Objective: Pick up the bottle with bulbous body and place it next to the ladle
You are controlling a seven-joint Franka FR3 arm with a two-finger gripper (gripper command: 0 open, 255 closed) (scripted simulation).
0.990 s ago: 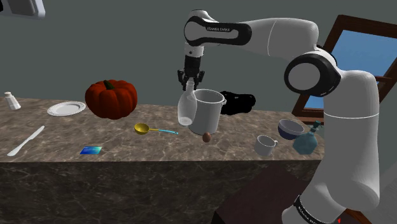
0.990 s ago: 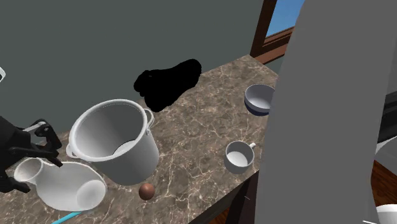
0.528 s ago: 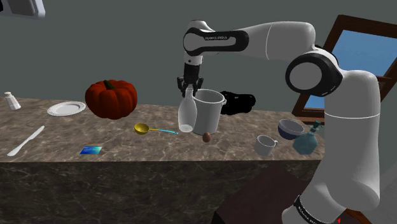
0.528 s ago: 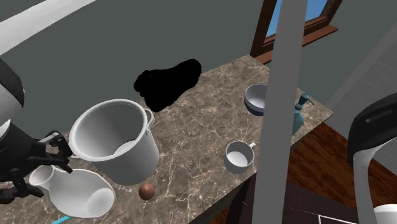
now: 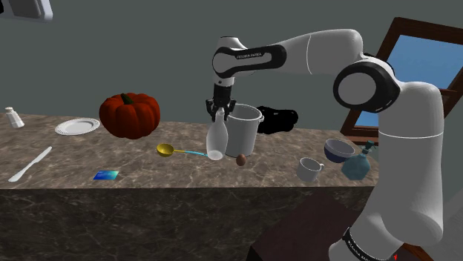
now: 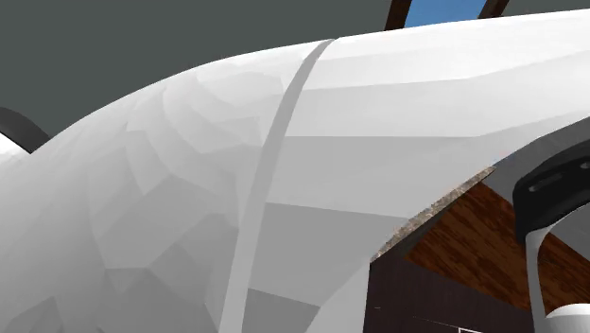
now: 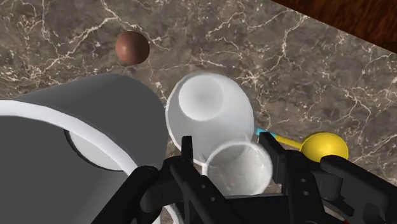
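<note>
Nearly upright, bottle (image 5: 216,139) hangs neck-up (jaws clasping neck).

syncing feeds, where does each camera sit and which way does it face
shoulder view: beside the stand, looking down over the counter; arm reaches up-left, gripper shut on the bottle.
second exterior view: right against the arm, which blocks most else.
wrist view: rides the gripper, looking down at bottle, pot, ladle.
shared: shoulder and wrist show those three.

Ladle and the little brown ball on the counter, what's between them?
The white bottle, clasped at its neck by the gripper, is between the ladle and the brown ball, as the shoulder and wrist views show.
</note>
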